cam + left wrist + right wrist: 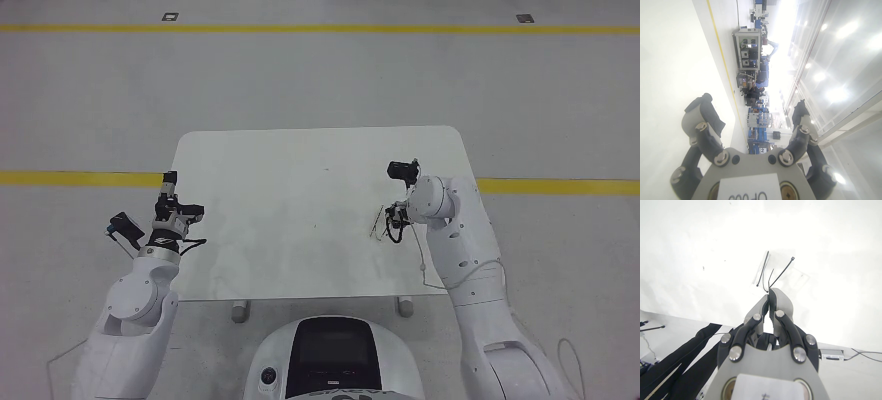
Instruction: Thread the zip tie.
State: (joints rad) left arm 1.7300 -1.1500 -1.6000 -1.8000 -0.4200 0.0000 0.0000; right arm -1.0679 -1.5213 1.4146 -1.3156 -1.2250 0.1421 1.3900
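- Right gripper (769, 292), at the table's (300, 200) three o'clock, fingers clamped together on a zip tie (771, 275).
- Left gripper (753, 99), at nine o'clock, fingers spread apart.

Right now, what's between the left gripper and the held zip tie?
White table, per the top view, then loose zip ties just before the zip tie held by the right gripper.

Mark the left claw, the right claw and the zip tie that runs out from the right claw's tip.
left claw (753, 100), left wrist view, open gap midway between its fingertips.
right claw (769, 292), right wrist view, where its closed fingertips meet.
zip tie (782, 271), right wrist view, mid-strap between head and claw tip.
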